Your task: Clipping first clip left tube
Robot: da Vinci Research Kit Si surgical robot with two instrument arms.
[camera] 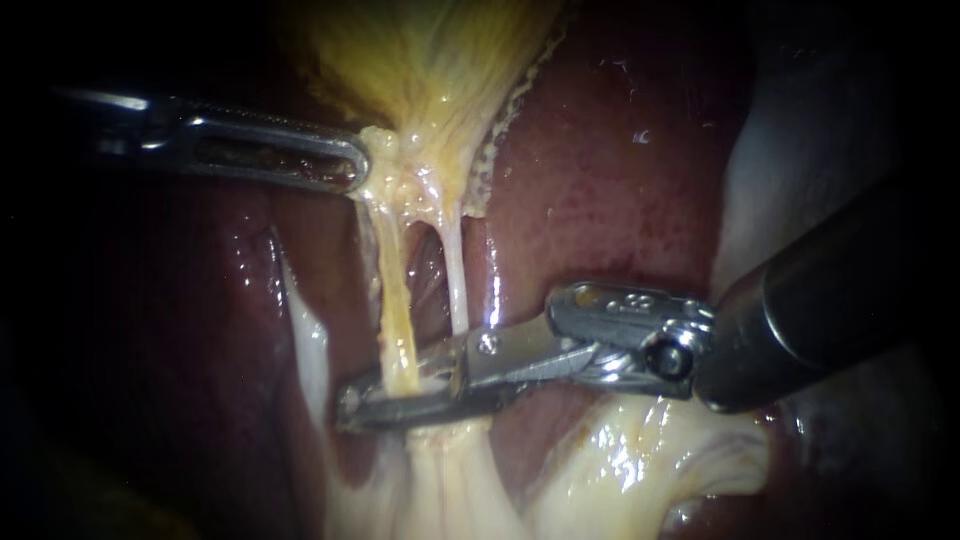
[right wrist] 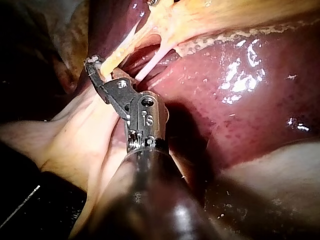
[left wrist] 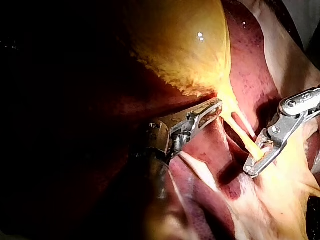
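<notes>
- Dark red, wet liver (camera: 620,200) fills the background, with the yellow gallbladder (camera: 430,60) lying on it at the top of the endoscope view and pale, glistening fatty tissue (camera: 640,470) along the lower edge.
- The right instrument (camera: 385,400) has its jaws open around the left tube (camera: 397,300), one jaw on each side, at the tube's lower end just above the pale tissue.
- The left tube, a yellowish strand, stands stretched and nearly upright in the endoscope view. Its long axis runs from the gallbladder's narrow end down to the pale tissue, and the right instrument's jaws cross it almost at right angles.
- Just beside it, on the side of the right instrument's shaft, the thinner, whiter right tube (camera: 455,280) runs nearly parallel. A dark gap separates the two, and the right tube's lower end passes behind the right instrument's jaws.
- The left instrument (camera: 355,165), its slotted jaws lying level, grasps the gallbladder's narrow end where both tubes start.
- The right instrument's dark shaft leads away to the right over the liver.
</notes>
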